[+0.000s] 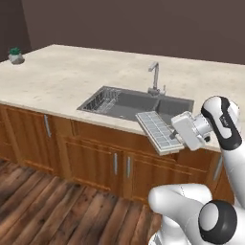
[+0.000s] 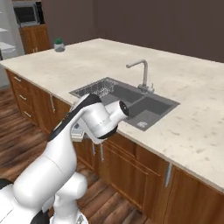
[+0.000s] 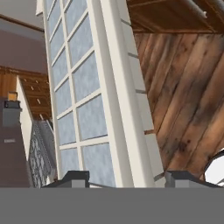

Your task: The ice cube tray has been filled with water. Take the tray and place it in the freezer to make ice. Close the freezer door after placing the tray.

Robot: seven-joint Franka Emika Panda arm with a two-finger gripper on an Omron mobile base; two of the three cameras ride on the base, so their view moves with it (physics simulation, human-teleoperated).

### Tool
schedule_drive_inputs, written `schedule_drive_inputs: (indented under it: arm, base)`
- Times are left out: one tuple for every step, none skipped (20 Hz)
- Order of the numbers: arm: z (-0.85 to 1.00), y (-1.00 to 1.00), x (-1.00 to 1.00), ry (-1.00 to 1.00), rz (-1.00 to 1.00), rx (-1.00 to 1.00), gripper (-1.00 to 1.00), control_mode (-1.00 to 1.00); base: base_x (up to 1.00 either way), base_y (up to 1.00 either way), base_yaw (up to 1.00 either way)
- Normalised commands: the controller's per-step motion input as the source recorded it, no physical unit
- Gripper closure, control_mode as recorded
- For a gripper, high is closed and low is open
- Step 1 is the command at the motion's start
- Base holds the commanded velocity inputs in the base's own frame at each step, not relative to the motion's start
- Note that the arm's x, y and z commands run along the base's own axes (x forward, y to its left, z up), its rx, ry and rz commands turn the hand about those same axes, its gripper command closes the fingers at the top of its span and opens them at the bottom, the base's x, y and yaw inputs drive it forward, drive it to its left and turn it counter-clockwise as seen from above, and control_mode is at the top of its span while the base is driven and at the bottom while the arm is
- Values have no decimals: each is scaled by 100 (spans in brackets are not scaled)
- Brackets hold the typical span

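Wooden floor (image 1: 43,201), marble island counter (image 1: 57,76)

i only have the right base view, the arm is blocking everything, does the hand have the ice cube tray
Observer: Yes. In the left base view the ice cube tray sits in the hand, held off the counter in front of the cabinet doors.
Operator: is it level
Observer: No, it tilts; the end away from the hand is higher, up near the sink rim.
Operator: which part is it gripped by
Observer: The hand view shows the fingertips on either side of one short end, cells running away from the camera.
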Motion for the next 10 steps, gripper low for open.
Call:
schedule_drive_inputs:
  arm:
    - [0,0,0,0,0,0,100,100]
    - [0,0,0,0,0,0,100,100]
    - [0,0,0,0,0,0,100,100]
    - [0,0,0,0,0,0,100,100]
    - [0,0,0,0,0,0,100,100]
    - [0,0,0,0,0,0,100,100]
    - [0,0,0,0,0,0,100,100]
    - [0,0,0,0,0,0,100,100]
    - [0,0,0,0,0,0,100,100]
    - [0,0,0,0,0,0,100,100]
  base:
    - [37,43,44]
    - [41,44,45]
    - [48,46,45]
    - [51,47,45]
    - [54,47,45]
    - [61,46,45]
    - [69,46,44]
    - [80,49,41]
    - [91,51,39]
    - [96,49,38]
